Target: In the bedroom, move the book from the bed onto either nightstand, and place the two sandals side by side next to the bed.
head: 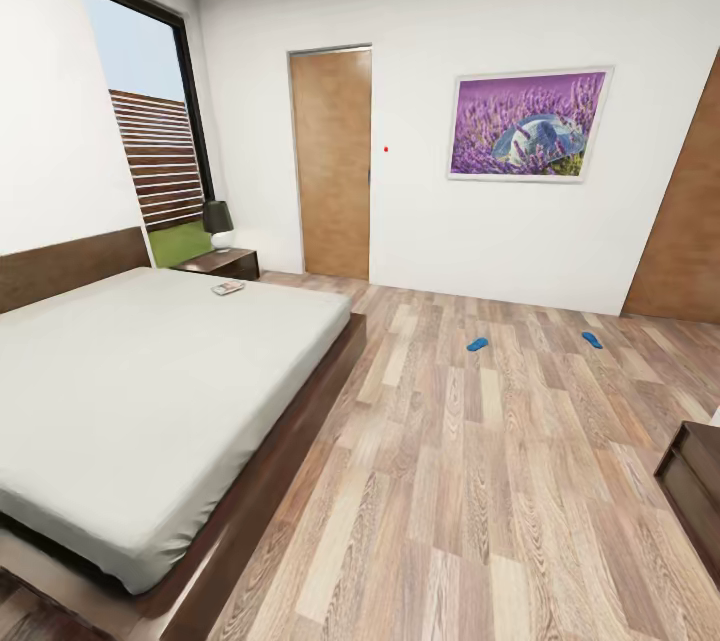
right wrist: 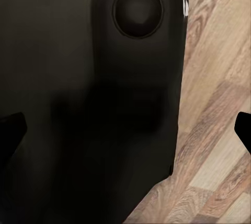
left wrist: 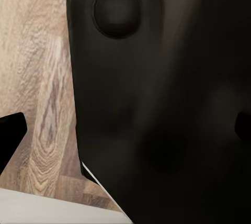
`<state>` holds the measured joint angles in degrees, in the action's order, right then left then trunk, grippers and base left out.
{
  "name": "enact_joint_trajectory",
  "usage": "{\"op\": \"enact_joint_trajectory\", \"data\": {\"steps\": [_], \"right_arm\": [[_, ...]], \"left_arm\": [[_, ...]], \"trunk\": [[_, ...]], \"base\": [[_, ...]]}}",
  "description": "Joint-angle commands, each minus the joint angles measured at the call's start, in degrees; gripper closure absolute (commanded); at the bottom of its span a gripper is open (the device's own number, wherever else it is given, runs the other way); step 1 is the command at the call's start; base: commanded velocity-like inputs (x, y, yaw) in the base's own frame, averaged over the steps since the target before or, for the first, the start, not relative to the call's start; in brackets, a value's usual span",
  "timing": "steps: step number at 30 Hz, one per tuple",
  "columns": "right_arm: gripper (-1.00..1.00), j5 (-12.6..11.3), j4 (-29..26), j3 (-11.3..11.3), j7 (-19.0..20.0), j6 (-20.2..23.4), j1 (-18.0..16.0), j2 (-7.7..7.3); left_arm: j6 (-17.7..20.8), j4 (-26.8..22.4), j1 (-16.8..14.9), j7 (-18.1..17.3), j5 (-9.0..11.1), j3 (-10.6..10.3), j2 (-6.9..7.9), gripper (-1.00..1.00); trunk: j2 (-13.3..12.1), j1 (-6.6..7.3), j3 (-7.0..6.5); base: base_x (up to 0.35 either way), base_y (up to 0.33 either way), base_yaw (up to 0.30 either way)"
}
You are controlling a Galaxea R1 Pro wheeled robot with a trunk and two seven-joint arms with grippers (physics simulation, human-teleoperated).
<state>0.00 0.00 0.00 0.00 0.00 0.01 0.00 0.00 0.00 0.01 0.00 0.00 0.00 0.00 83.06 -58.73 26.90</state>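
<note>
The book (head: 228, 288) lies flat on the pale mattress of the bed (head: 150, 371), near its far corner by the headboard. Just beyond that corner stands a dark brown nightstand (head: 220, 263). Two blue sandals rest apart on the wood floor, one (head: 477, 344) mid-room and the other (head: 592, 340) further right. In the left wrist view my left gripper (left wrist: 125, 130) is open, its dark fingertips (left wrist: 10, 136) at the frame edges, with the robot's black body behind. My right gripper (right wrist: 125, 127) is likewise open, fingertips (right wrist: 10, 129) wide apart over the floor.
A black-shaded lamp (head: 217, 221) sits on the nightstand. A tall window (head: 150, 141) is at the left, a brown door (head: 332, 166) in the far wall and another door (head: 690, 221) at the right. A dark low cabinet (head: 692, 481) juts in at the near right.
</note>
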Motion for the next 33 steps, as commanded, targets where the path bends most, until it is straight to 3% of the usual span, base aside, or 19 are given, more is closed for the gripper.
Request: {"op": "enact_joint_trajectory", "data": {"steps": [1, 4, 33], "right_arm": [[-1.0, 0.0, 0.0, 0.0, 0.0, 0.0, 0.0, 0.0], [-1.0, 0.4, 0.6, 0.3, 0.2, 0.2, -0.5, 0.78], [-1.0, 0.5, 0.6, 0.3, -0.1, -0.1, -1.2, 1.52]], "left_arm": [[0.0, 0.0, 0.0, 0.0, 0.0, 0.0, 0.0, -1.0], [-0.3, -0.6, -0.1, -0.4, -0.3, -0.2, -0.35, -1.0], [-0.6, -1.4, -0.1, -0.4, -0.2, -0.2, -0.15, -1.0]], "trunk": [[0.0, 0.0, 0.03], [0.0, 0.0, 0.03], [0.0, 0.0, 0.03]], "base": [[0.0, 0.0, 0.0], [0.0, 0.0, 0.0], [0.0, 0.0, 0.0]]}}
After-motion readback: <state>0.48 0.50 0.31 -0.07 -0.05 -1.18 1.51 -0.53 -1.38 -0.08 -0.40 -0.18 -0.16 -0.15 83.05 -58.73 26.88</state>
